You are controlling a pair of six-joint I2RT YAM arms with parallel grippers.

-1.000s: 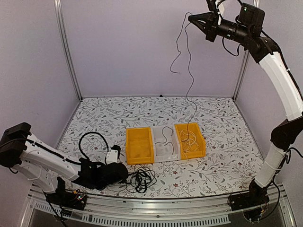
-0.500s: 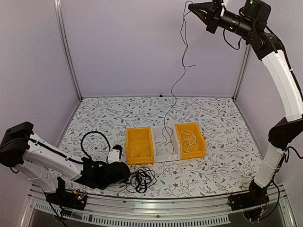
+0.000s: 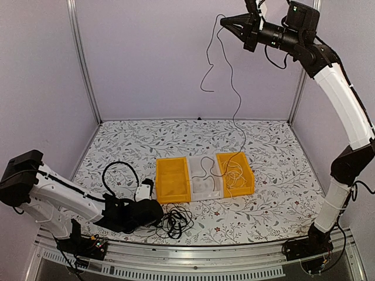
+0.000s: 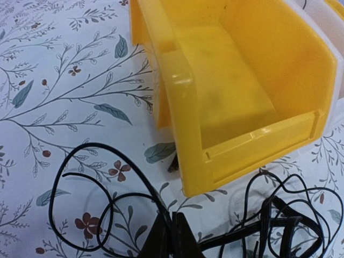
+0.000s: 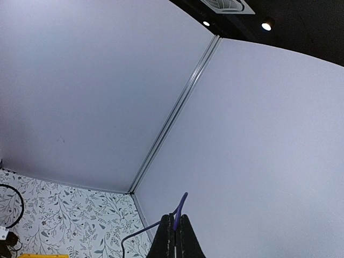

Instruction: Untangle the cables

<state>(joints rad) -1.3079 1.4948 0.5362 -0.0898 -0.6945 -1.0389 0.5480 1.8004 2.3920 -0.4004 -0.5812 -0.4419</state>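
My right gripper (image 3: pixel 224 22) is raised high at the back and shut on a thin dark cable (image 3: pixel 234 93). The cable hangs down to the bins, with a loose end dangling to the left. In the right wrist view the gripper (image 5: pixel 176 224) pinches the purplish cable (image 5: pixel 181 204). My left gripper (image 3: pixel 157 214) lies low at the table's front, shut on a black cable (image 4: pixel 107 161) from the tangled black bundle (image 3: pixel 176 220). In the left wrist view the gripper (image 4: pixel 172 228) grips a black loop. More tangle (image 4: pixel 285 226) lies to the right.
Three bins stand mid-table: left yellow bin (image 3: pixel 171 179), white bin (image 3: pixel 204 186), right yellow bin (image 3: pixel 235 173) holding pale cables. The white part (image 3: pixel 141 191) with a black loop (image 3: pixel 120 175) left of the bins is on my left arm. The yellow bin (image 4: pixel 231 91) is close ahead of the left gripper.
My right gripper has swung left, and the hanging cable has swayed with it. My left gripper has crept a little to the right, toward the black bundle.
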